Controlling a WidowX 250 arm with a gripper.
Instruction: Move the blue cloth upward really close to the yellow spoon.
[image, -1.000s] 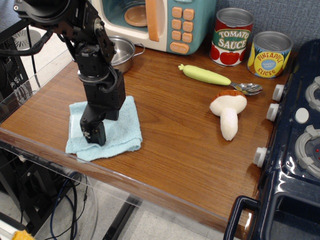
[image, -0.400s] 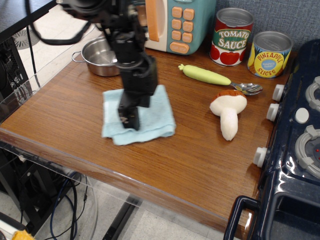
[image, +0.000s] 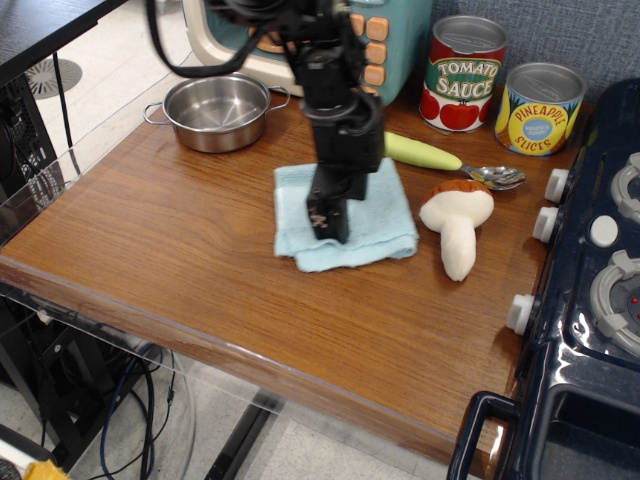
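The black gripper (image: 329, 219) is pressed down on the soft terry blue cloth (image: 375, 222), jaws closed on a fold of it. The cloth is laid mid-counter (image: 180, 240), toward the back edge, near the smooth-handled yellow spoon (image: 425, 153).

Wide open wood on the table (image: 150, 225) left and front of the blue cloth (image: 375, 225), nothing lying there. Tight on the right: mushroom toy (image: 456, 228) just beside the cloth's edge. Up top, yellow spoon (image: 440, 158) close against the cloth's far side, partly hidden behind the gripper (image: 328, 222) and its arm. Behind that, tomato sauce can (image: 464, 74), pineapple can (image: 539, 108) and toy microwave (image: 385, 45) walling off the back. Steel pot (image: 215, 111) at back left, well apart. Stove (image: 600, 260) blocking the right edge.
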